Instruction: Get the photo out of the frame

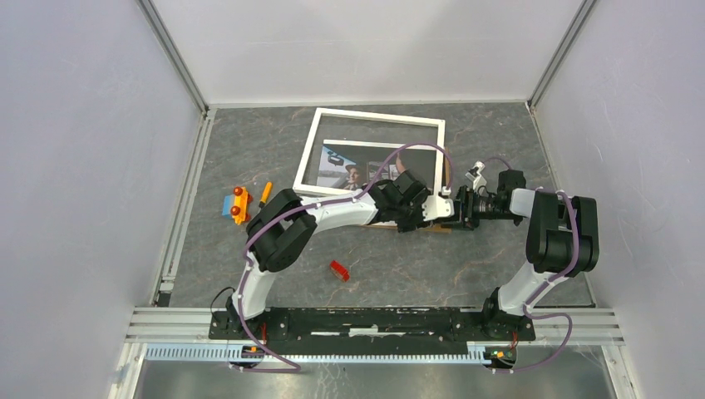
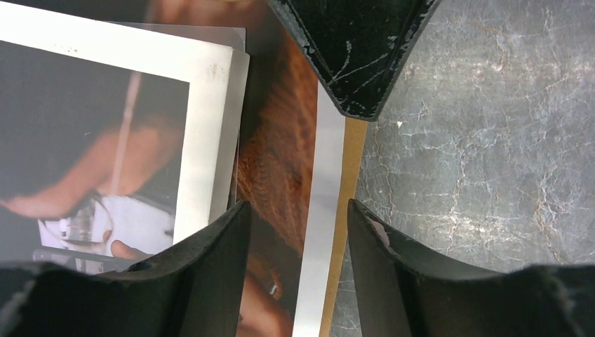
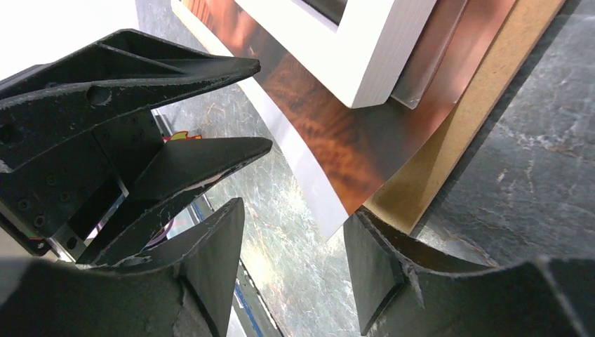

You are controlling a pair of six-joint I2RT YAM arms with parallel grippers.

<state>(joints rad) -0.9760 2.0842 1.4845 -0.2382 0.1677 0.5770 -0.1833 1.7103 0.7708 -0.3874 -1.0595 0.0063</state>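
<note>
The white frame point(image 1: 374, 150) lies flat at the back middle of the table, its near right corner point(image 3: 365, 49) resting on a clear sheet point(image 3: 428, 63). The photo point(image 2: 281, 154), orange-brown with a white border, sticks out from under that corner on the brown backing board point(image 2: 354, 161). My left gripper point(image 2: 296, 210) is open, its fingers either side of the photo's edge and the board's edge. My right gripper point(image 3: 295, 214) is open and faces it, close. The photo's corner point(image 3: 337, 228) lies just at its right finger point(image 3: 379, 267), which touches the board.
An orange and blue toy point(image 1: 237, 205) and an orange piece point(image 1: 266, 193) lie left of the frame. A small red piece point(image 1: 339, 270) lies near the front middle. White walls close in the table at the back and sides, and a metal rail point(image 1: 374, 320) runs along the near edge.
</note>
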